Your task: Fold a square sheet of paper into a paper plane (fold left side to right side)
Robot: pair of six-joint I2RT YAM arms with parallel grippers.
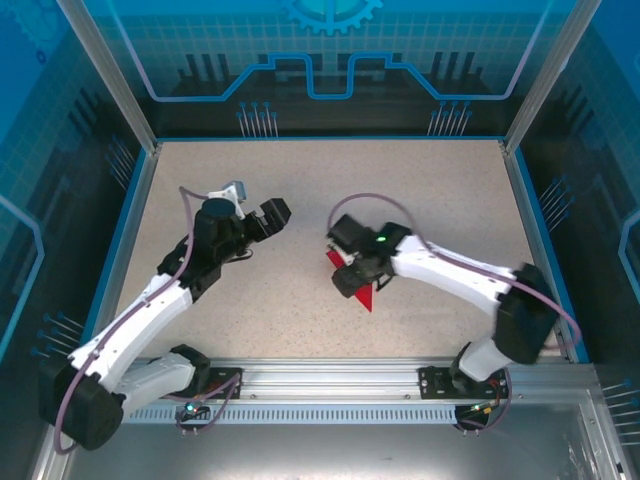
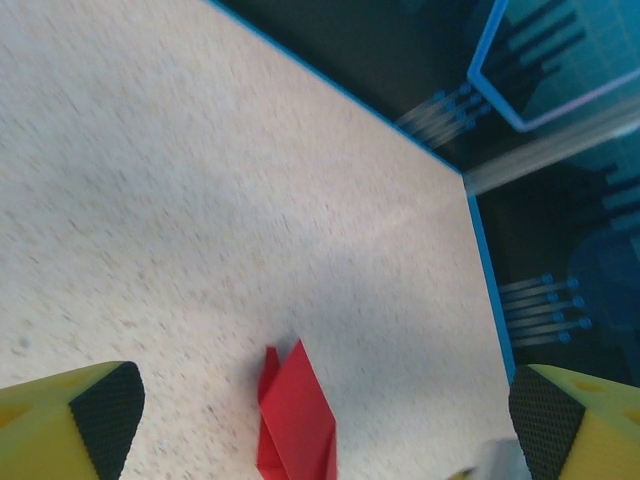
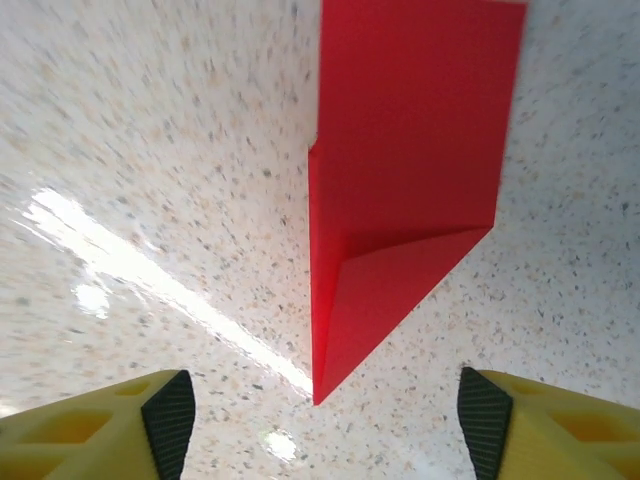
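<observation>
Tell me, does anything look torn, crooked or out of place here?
Nothing looks torn or spilled. The only small oddity is on the red paper lying on the table before the open right gripper: its long edge shows a slight step, so the folded layers seem not quite lined up.

A robot lab cell is shown: a left arm [image 1: 140,318] and a right arm [image 1: 455,272], both white and black and trailed by purple cables [image 1: 372,197], are bolted side by side to an aluminium rail [image 1: 330,378] at the near edge of a speckled table [image 1: 300,190]. The table is edged in blue and is closed in by aluminium posts [image 1: 108,75] and blue panels [image 1: 420,40], which are printed with grid, circuit-line and gear [image 1: 331,12] graphics. A slotted metal strip [image 1: 330,412] is fixed along the rail.
</observation>
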